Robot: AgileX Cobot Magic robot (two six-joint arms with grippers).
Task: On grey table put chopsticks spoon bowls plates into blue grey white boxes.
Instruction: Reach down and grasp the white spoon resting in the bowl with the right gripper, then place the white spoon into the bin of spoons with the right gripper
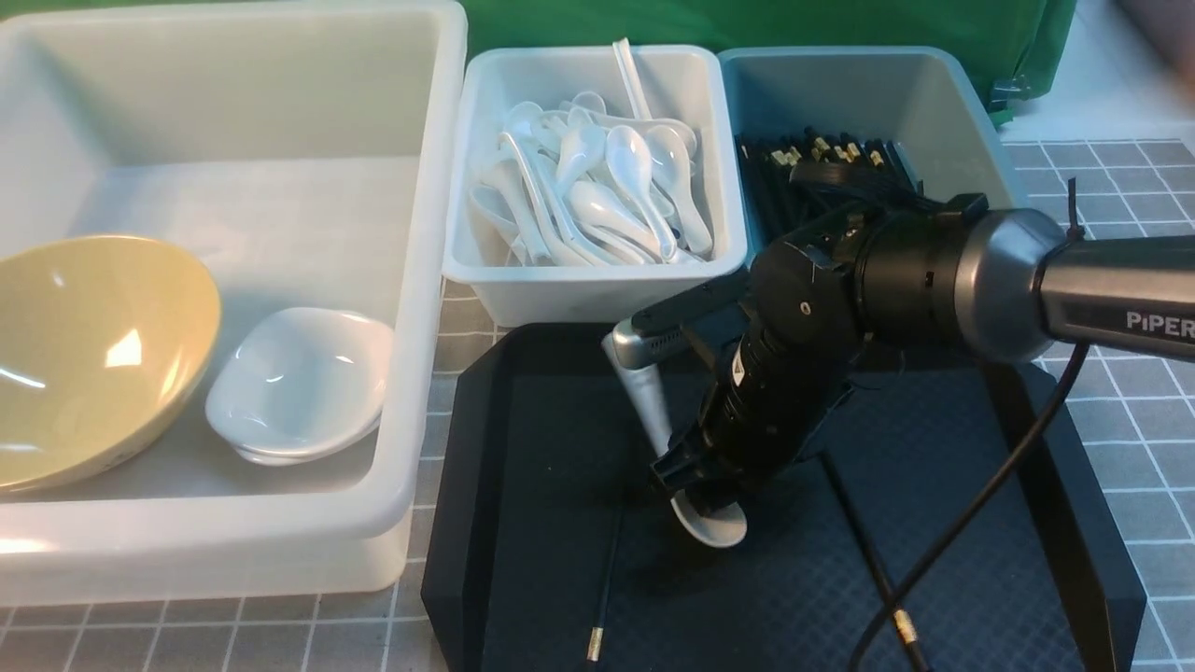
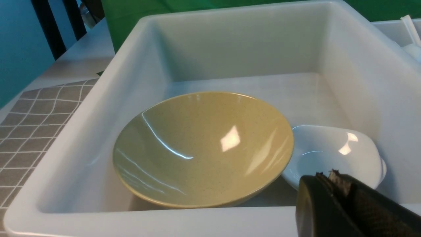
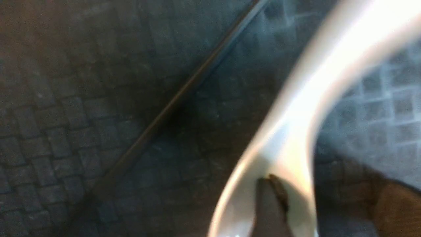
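**One spoon to secure, two chopsticks to follow**

The white soup spoon (image 1: 714,527) lies in the black tray (image 1: 485,523), and the step looks like picking it up. The right hand (image 3: 329,197) is open around its scoop; contact is unclear. The left hand (image 2: 324,177) is closed and empty. Next calls for closing squarely, then lifting to the pale bin (image 1: 597,287) of spoons. Both chopsticks (image 1: 607,579) would then suit the blue-grey bin (image 1: 840,70).

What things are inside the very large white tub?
Inside the tub are a yellowish olive bowl and white shallow dishes, one nested on another. The upper dish covers most of the lower; what lies directly beneath the tilted bowl cannot be seen.
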